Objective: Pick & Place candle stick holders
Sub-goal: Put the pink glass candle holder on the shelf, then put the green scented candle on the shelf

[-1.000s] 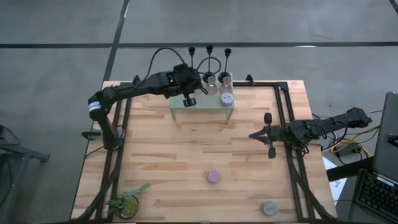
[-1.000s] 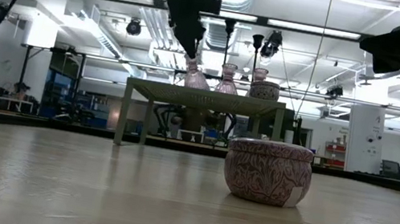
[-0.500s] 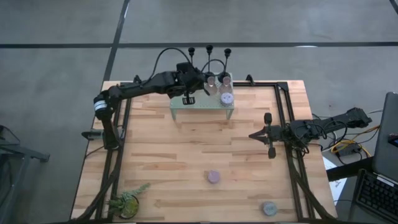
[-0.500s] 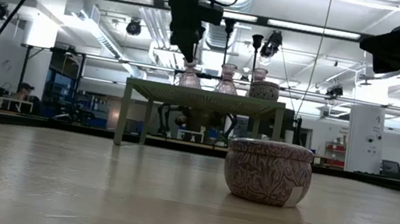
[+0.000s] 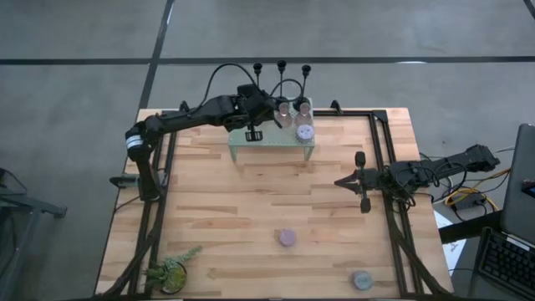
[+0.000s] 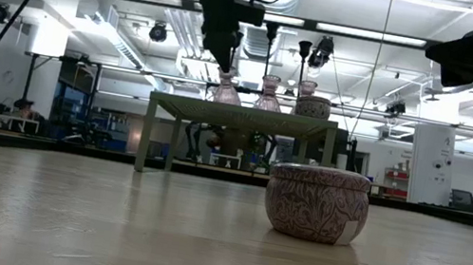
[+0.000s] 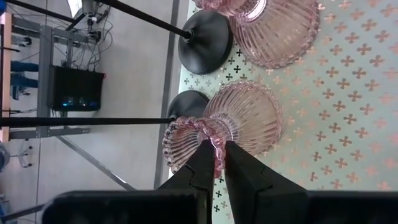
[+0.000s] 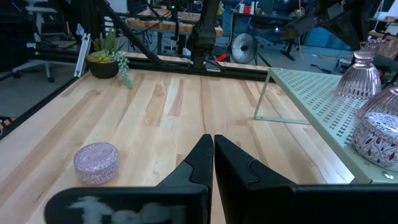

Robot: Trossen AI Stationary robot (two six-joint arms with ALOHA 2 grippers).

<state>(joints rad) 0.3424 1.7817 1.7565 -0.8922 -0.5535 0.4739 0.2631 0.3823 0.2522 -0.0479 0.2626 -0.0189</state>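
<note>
The pale green mesh rack (image 5: 272, 144) stands at the table's far middle. On it are pink translucent cups (image 5: 303, 107), a patterned puck (image 5: 305, 131) and, along its far edge, three black holders with thin stems (image 5: 282, 65). My left gripper (image 7: 216, 163) is shut on the leftmost pink cup (image 7: 239, 118), whose wide foot is on the rack top (image 6: 227, 90). A lilac puck (image 5: 287, 238) and a grey puck (image 5: 361, 279) sit on the table's near part. My right gripper (image 5: 338, 181) hovers shut at the right side, holding nothing. My left gripper pinches the scalloped rim of the cup's mouth (image 7: 216, 144) between its two fingers. The fingers slant down onto it from above and from the table's left. The cup stands about upright, its ribbed foot (image 7: 252, 109) on the mesh rack.
A small potted plant (image 5: 171, 272) sits at the near left corner. A second pink cup (image 7: 273, 28) and two black round bases (image 7: 205, 34) stand close around the held cup. A black frame rail (image 5: 380, 159) runs along the table's right side.
My left gripper has rolled a little at the wrist while staying over the rack's left part. The pink cup in its fingers leaned a second ago and now stands nearly upright on the rack.
</note>
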